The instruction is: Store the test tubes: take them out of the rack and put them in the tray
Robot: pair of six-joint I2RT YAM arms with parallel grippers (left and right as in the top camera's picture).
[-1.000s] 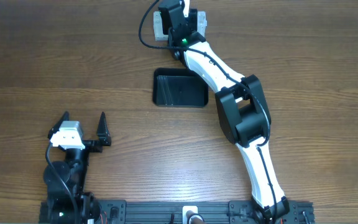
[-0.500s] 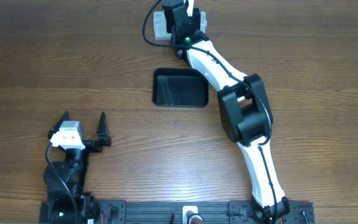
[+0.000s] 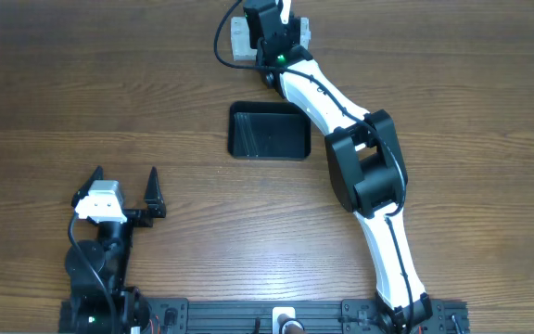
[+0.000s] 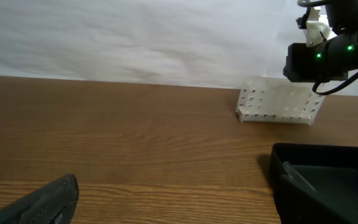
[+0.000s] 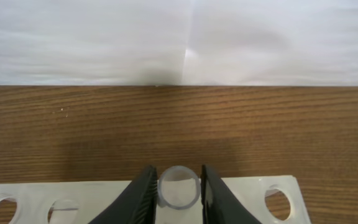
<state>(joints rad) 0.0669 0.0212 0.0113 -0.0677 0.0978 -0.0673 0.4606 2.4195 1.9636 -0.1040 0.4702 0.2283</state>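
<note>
Your right arm had shifted slightly right in the top view over the last second. Its claw was clenched around the rim of a clear cylindrical test tube, directly over the white perforated plastic rack at the far side of the brown wooden surface. Whether the tube's lower end sat in a hole could not be told. The black rectangular plastic tray lay near the rack, not touching it. Your left claw sat near its base, released with fingers spread, well apart from both.
</note>
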